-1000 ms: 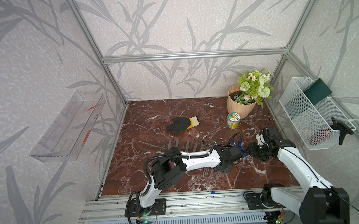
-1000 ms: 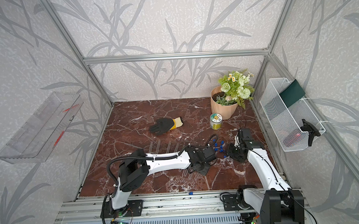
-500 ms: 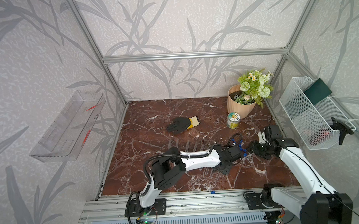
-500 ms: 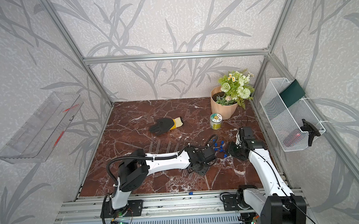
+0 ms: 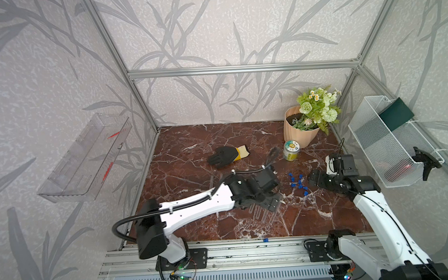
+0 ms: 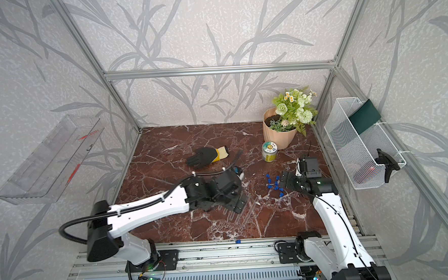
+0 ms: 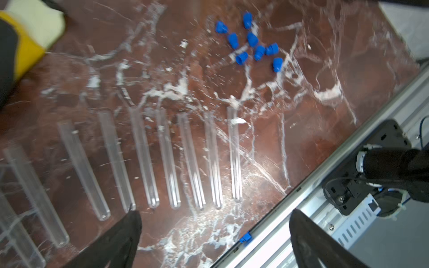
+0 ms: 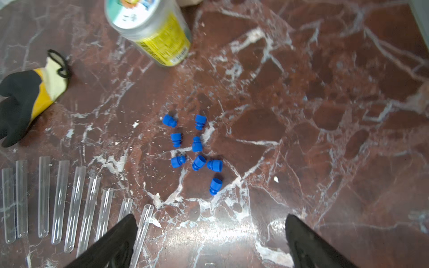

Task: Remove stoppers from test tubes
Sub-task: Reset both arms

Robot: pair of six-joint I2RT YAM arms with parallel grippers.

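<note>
Several clear test tubes [image 7: 164, 157] lie side by side on the marble floor, mouths uncapped, also seen from the right wrist [image 8: 76, 204] and partly under the left arm in both top views [image 5: 263, 213] [image 6: 237, 216]. Several blue stoppers [image 8: 196, 143] lie loose in a cluster beside them [image 7: 251, 39] [image 5: 297, 181] [image 6: 274, 182]. My left gripper [image 7: 214, 212] hangs open and empty above the tubes' rounded ends [image 5: 272, 204]. My right gripper [image 8: 210, 217] is open and empty just right of the stoppers [image 5: 314, 179].
A black and yellow glove [image 5: 222, 156], a yellow-labelled can [image 5: 291, 150] and a flower pot [image 5: 300, 131] stand further back. A wire basket [image 5: 386, 142] hangs on the right wall, a clear shelf [image 5: 84, 161] on the left. One blue stopper [image 5: 265, 240] sits on the front rail.
Both grippers have opened wide. The two have drawn apart, the left one swinging to the left over the row of tubes, the right one backing off to the right.
</note>
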